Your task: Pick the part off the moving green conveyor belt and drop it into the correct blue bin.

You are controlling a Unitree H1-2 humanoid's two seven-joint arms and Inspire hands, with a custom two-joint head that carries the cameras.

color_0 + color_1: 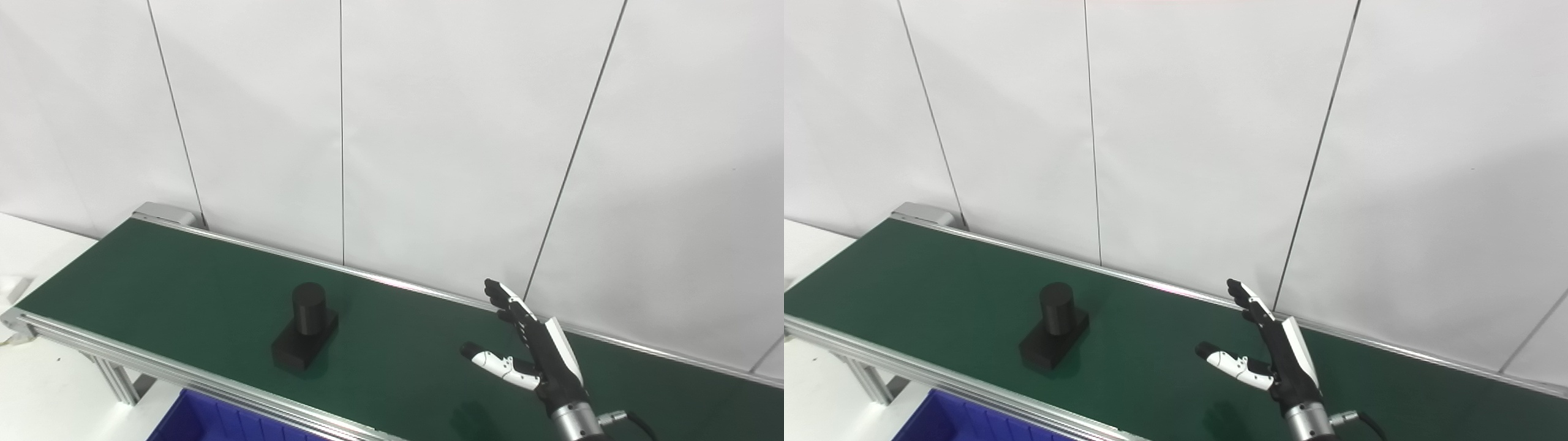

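A black part (305, 335), a short cylinder standing on a flat rectangular base, rests on the green conveyor belt (171, 282) left of centre. My right hand (533, 349) is raised over the belt well to the part's right, open, thumb spread toward the part and fingers stretched toward the wall, holding nothing. The same black part (1055, 334) and right hand (1274, 355) appear in the right eye view. My left hand is out of sight.
A blue bin (208, 422) sits below the belt's near rail at the bottom left, only partly in frame. Aluminium rails edge the belt, with a support leg (113, 380) at the left. A white panel wall stands right behind the belt.
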